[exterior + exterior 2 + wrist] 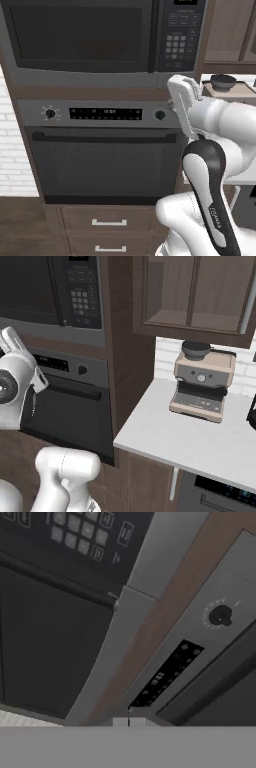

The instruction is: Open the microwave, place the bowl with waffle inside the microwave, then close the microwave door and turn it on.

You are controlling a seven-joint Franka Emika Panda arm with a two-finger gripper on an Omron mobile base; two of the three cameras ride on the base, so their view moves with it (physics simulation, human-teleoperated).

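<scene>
Wall unit: one microwave (100, 37), one oven (102, 150), two drawers (109, 222)

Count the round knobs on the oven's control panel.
2: the left knob sits at the panel's left end, the right knob at its right end beside the white arm. The arm could be hiding more.

White arm (210, 165) raised, elbow bent (jaws closed).
</scene>
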